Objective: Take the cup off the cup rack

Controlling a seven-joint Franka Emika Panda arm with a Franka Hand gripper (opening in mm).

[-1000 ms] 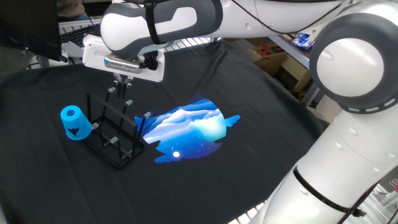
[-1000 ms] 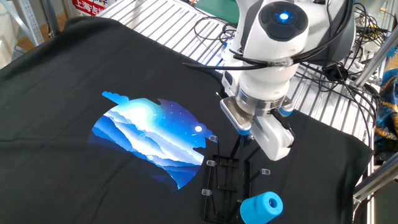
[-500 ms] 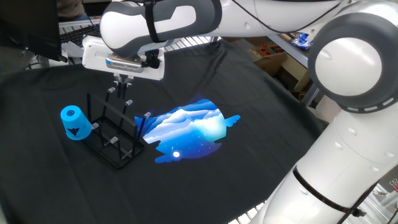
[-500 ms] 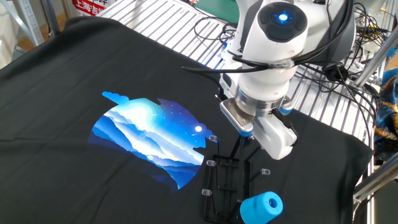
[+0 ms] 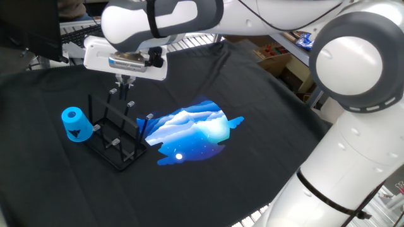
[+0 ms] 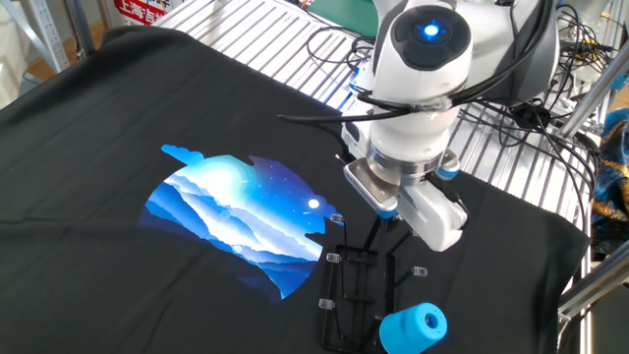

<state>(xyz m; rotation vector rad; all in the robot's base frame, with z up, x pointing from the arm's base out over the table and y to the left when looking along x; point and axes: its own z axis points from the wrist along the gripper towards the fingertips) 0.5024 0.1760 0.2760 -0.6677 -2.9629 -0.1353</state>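
Still, smooth tapered blue cup [image 5: 75, 124] on thin wire cup rack [image 5: 117, 138]

My arm [image 5: 353, 69] is white with grey joints, a blue light glowing on its top in the other fixed view. The cup [image 5: 75, 124] is bright blue with 1 dark triangular mark. The cup rack [image 5: 117, 135] is black wire (grey-capped pegs). The black cloth [image 5: 240, 164] carries a blue-and-white mountain print [image 5: 192, 131].
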